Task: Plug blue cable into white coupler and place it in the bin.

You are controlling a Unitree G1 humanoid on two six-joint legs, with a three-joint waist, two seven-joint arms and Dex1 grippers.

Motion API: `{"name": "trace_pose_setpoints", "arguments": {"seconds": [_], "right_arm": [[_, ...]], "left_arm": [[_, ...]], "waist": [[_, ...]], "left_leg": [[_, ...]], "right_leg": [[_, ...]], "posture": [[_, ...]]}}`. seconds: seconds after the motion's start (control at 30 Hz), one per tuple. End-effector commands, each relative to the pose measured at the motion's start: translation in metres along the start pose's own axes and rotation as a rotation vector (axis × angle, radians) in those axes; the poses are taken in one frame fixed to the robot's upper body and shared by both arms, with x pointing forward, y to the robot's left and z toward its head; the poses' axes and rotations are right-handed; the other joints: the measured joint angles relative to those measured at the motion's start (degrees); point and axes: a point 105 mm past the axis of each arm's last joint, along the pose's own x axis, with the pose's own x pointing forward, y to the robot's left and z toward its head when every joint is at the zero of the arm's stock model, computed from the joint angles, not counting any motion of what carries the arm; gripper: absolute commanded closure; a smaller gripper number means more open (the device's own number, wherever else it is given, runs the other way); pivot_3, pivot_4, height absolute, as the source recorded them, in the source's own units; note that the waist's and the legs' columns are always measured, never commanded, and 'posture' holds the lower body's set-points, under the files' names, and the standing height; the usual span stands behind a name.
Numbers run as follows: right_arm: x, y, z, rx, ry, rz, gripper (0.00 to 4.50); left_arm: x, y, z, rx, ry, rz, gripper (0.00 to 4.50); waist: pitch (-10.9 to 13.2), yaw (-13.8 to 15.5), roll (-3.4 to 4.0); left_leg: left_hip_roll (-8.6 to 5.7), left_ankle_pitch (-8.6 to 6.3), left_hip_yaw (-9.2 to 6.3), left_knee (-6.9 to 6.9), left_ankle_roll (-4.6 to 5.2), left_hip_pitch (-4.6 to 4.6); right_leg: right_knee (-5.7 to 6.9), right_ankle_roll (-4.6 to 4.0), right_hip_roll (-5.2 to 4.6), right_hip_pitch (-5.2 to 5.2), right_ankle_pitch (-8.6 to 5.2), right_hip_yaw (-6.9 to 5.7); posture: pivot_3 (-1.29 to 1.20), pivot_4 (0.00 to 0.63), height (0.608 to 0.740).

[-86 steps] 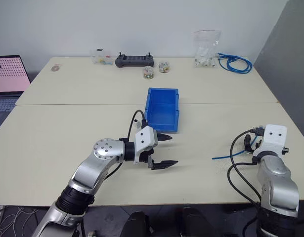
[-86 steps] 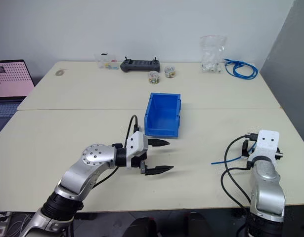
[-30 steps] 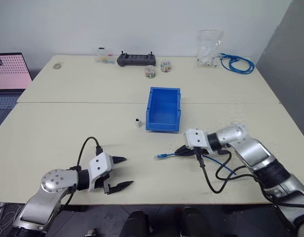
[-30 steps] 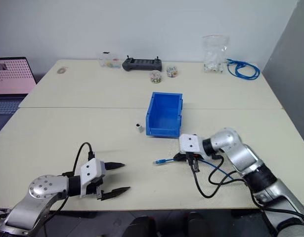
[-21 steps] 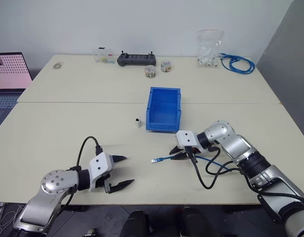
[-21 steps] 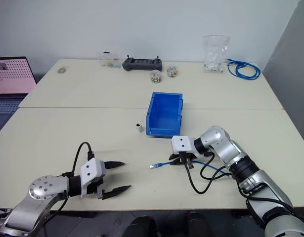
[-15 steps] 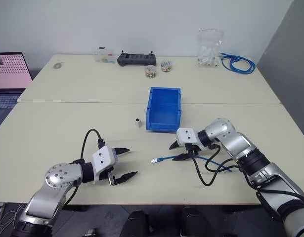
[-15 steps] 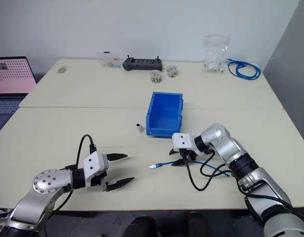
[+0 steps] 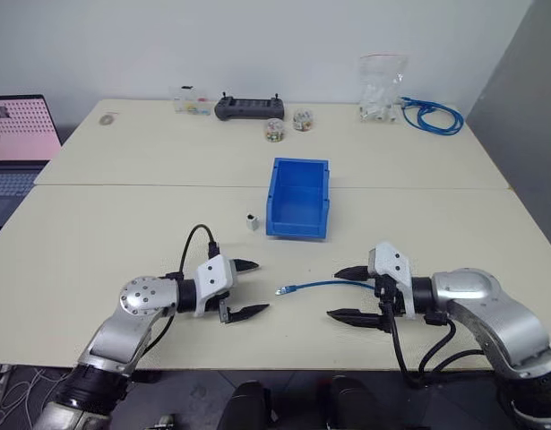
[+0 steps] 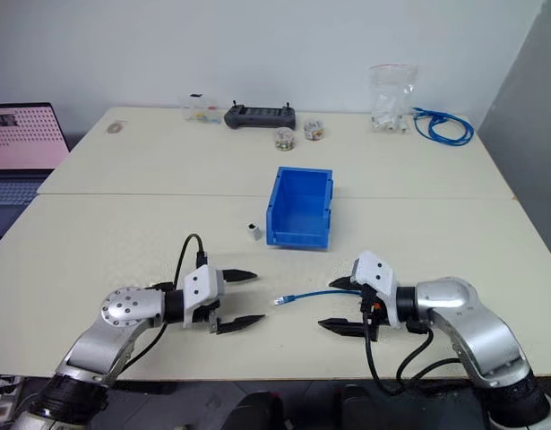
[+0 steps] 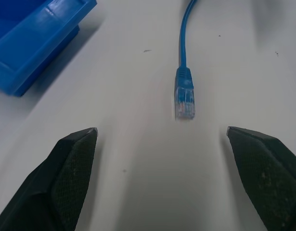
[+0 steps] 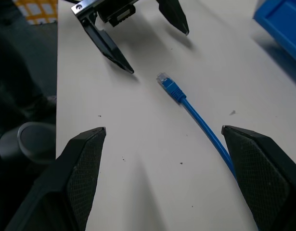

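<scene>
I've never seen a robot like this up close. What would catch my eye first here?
Probably the two black grippers, the left gripper and the right gripper, both open and pointing at each other across the near edge of the table. Between them lies the blue cable, its clear plug toward the left gripper. Farther back stands the bright blue bin, with the tiny white coupler just to its left.

blue cable [image 9: 324, 285]: thin bright blue, lying loose and flat on table, small clear plug at free end, unplugged, nothing gripping it. white coupler [image 9: 252, 222]: tiny white block, dark opening on top, standing just beside bin's left wall, not touching. bin [image 9: 298, 199]: bright blue, rectangular, mid-table, upright, empty inside. cable plug well apart from coupler, closer to table's near edge.
</scene>
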Motion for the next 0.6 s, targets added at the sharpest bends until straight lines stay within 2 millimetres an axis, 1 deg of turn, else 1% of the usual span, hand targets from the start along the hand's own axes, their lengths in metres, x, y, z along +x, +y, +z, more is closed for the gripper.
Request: {"name": "trace_pose_setpoints", "arguments": {"seconds": [0.03, 0.1, 0.17, 0.2, 0.23, 0.4, 0.5, 0.53, 0.6], "right_arm": [[-0.007, 0.006, 0.007, 0.000, -0.026, -0.052, 0.41], [-0.008, 0.008, 0.005, 0.008, -0.016, -0.069, 0.41], [-0.010, 0.008, 0.005, 0.013, -0.013, -0.084, 0.38], [-0.010, 0.008, 0.005, 0.015, -0.012, -0.090, 0.38], [-0.011, 0.007, 0.005, 0.016, -0.012, -0.097, 0.38], [-0.014, 0.006, 0.004, 0.021, -0.008, -0.118, 0.38], [-0.015, 0.007, 0.005, 0.023, -0.010, -0.121, 0.38], [-0.015, 0.008, 0.007, 0.024, -0.018, -0.120, 0.38], [-0.016, 0.007, 0.009, 0.025, -0.025, -0.120, 0.38]], "left_arm": [[0.012, 0.000, 0.002, 0.032, -0.003, -0.067, 0.00], [0.017, 0.000, 0.001, 0.042, 0.013, -0.106, 0.00], [0.019, 0.000, -0.001, 0.051, 0.030, -0.135, 0.34], [0.020, -0.001, -0.002, 0.058, 0.039, -0.146, 0.40], [0.022, 0.000, -0.003, 0.069, 0.048, -0.153, 0.65], [0.029, -0.002, -0.003, 0.087, 0.070, -0.177, 1.57], [0.029, -0.005, -0.004, 0.099, 0.093, -0.190, 2.26], [0.028, -0.006, -0.006, 0.111, 0.106, -0.193, 2.43], [0.028, -0.008, -0.009, 0.165, 0.139, -0.198, 2.86]], "waist": [[0.00, 0.00, 0.00], [0.00, 0.15, -0.01], [0.00, 0.19, -0.01], [0.00, 0.14, -0.01], [0.00, 0.12, -0.01], [-0.01, 0.26, -0.02], [-0.01, 0.26, -0.02], [-0.01, 0.26, -0.02], [-0.02, 0.26, -0.03]], "left_leg": [[0.00, 0.00, -0.01, 0.00, 0.00, -0.01], [-0.01, 0.00, -0.03, 0.00, 0.00, -0.02], [-0.04, 0.00, -0.02, 0.01, 0.00, -0.04], [-0.06, 0.00, -0.01, 0.02, 0.00, -0.04], [-0.06, 0.00, 0.01, 0.02, 0.00, -0.03], [-0.06, 0.00, -0.03, 0.02, 0.00, -0.01], [-0.07, 0.00, -0.02, 0.02, 0.01, 0.00], [-0.07, 0.00, -0.03, 0.02, 0.01, 0.00], [-0.07, 0.00, -0.04, 0.02, 0.01, 0.01]], "right_leg": [[0.00, 0.00, 0.01, -0.01, 0.00, 0.00], [0.00, 0.00, 0.01, 0.00, 0.00, -0.03], [0.00, 0.00, 0.00, 0.00, 0.00, -0.02], [-0.01, 0.00, 0.00, 0.00, 0.00, 0.00], [-0.01, 0.00, 0.00, 0.01, 0.00, 0.01], [-0.01, 0.01, 0.00, 0.05, 0.00, -0.02], [-0.02, 0.03, -0.01, 0.06, -0.01, -0.01], [-0.02, 0.03, -0.01, 0.06, -0.01, -0.02], [-0.02, 0.03, -0.01, 0.08, -0.01, -0.03]], "posture": [[0.00, 0.150, 0.740], [0.00, 0.150, 0.740], [0.00, 0.150, 0.740], [0.00, 0.150, 0.740], [0.00, 0.150, 0.740], [0.00, 0.150, 0.740], [0.00, 0.150, 0.740], [0.00, 0.150, 0.740], [0.00, 0.150, 0.740]]}}
